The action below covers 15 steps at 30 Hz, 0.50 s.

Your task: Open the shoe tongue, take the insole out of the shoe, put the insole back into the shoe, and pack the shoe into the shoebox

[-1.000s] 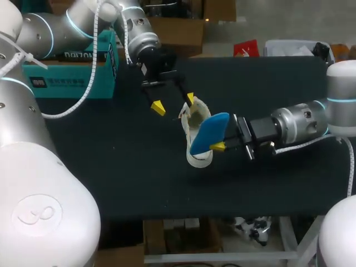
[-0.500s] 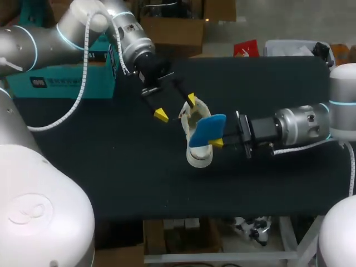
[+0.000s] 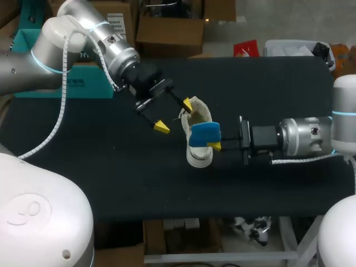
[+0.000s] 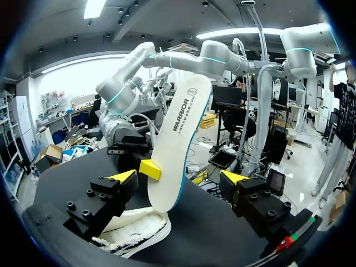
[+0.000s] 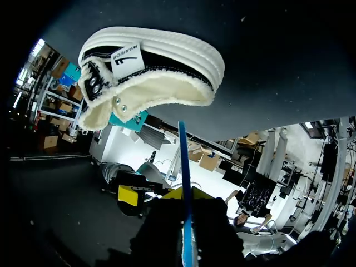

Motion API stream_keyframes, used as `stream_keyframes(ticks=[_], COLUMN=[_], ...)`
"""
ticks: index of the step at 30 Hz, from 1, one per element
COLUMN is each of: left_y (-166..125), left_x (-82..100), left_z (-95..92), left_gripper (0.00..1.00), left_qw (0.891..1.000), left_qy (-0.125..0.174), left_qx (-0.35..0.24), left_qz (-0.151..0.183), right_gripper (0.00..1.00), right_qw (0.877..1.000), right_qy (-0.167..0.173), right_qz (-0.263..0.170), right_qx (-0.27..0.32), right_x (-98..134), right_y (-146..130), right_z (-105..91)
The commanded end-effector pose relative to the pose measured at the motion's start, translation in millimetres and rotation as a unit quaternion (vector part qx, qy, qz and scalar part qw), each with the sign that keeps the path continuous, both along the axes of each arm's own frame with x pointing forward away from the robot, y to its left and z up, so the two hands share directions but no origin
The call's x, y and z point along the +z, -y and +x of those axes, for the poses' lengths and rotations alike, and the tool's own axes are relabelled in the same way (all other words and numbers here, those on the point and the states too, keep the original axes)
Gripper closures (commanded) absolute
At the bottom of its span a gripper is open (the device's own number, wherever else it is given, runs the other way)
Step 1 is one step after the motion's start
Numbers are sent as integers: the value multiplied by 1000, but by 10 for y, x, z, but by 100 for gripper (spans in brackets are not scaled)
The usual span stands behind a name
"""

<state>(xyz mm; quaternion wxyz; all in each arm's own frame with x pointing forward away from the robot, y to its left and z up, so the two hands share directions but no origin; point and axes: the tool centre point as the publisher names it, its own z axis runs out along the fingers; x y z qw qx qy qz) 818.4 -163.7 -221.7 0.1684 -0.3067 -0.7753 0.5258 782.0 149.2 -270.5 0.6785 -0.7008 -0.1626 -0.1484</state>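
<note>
Insole (image 3: 203, 133) is dropping closer onto the white shoe (image 3: 199, 157) than a second ago, pinched by the right gripper (image 3: 213, 142) above it; left gripper (image 3: 174, 115) is standing wide open at the shoe's collar.

Head camera is overlooking the black worktop (image 3: 111, 167); the right wrist camera is closely facing the white fleece-lined shoe (image 3: 199, 157), the left one the insole and the room.

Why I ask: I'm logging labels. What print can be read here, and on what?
On the insole: a brand word beside a round logo, legible; not quoted.
On the shoe, heel tab: a brand word, legible; not quoted.
On the shoebox: white print, too blurred to read.
</note>
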Motion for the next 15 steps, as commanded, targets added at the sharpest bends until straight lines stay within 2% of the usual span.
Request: stream_keyframes(ticks=[1,5,7,8,10,11,13,15], left_y=[-16,-16,13,23,19,28,49,63], left_x=[-1,-1,-36,-76,-120,-161,-226,-261], left_z=[-62,-62,-157,-179,-215,-212,-222,-226], left_gripper=[0,0,0,0,0,0,0,0], left_qw=[987,987,984,980,981,977,976,973], left_qy=[43,43,59,84,76,93,92,106], left_qx=[149,149,160,172,170,185,189,194], left_qz=[-47,-47,-54,-49,-62,-57,-58,-60], right_gripper=[100,100,100,100,100,100,100,100], right_qw=[1000,1000,1000,1000,999,999,998,997], right_qy=[0,0,6,15,28,36,42,49], right_qz=[-6,-6,-17,-11,-15,-3,-9,6], right_qx=[-3,-3,-16,-17,-31,-31,-52,-54], right_x=[40,40,19,9,-29,-45,-80,-103], right_y=[7,7,-41,-59,-71,-73,-55,-49], right_z=[-23,-23,11,10,3,-2,-11,-19])
